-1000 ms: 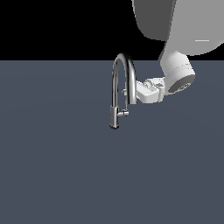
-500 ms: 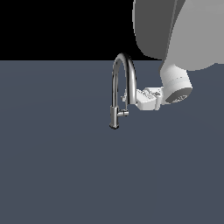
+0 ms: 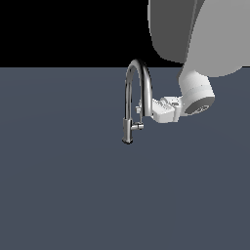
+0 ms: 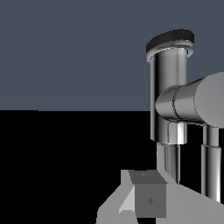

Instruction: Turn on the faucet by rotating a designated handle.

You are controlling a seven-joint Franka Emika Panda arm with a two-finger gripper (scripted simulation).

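In the exterior view, the chrome gooseneck faucet (image 3: 131, 100) stands at the frame's centre on a flat slate-grey floor (image 3: 63, 195), its high arched spout (image 3: 138, 73) looping over against the black band that fills the upper part of the frame. The handle (image 3: 137, 126), a short chrome stub, juts from the lower column toward the exterior view's right, a little above the faucet's base. My white arm (image 3: 195, 34) drops in from the upper right corner, and my pincer (image 3: 144, 110) reaches in from the right at mid-height of the frame, its tip right at the descending end of the spout and above the handle. Whether it touches the chrome there I cannot tell; the fingers are too small and too merged with the metal in this view. In the wrist view, the faucet (image 4: 168, 96) fills the right half of the frame at close range: the thick lower column with its dark-rimmed base, the handle (image 4: 192, 103) pointing almost straight at the lens as a fat cylinder with a flat round end, and thinner tubes running beside it. One grey fingertip (image 4: 148, 197) of mine shows as a blocky pad near the bottom centre of the frame, just beside those tubes. Whether my pincer is apart or together, I cannot tell from either view.
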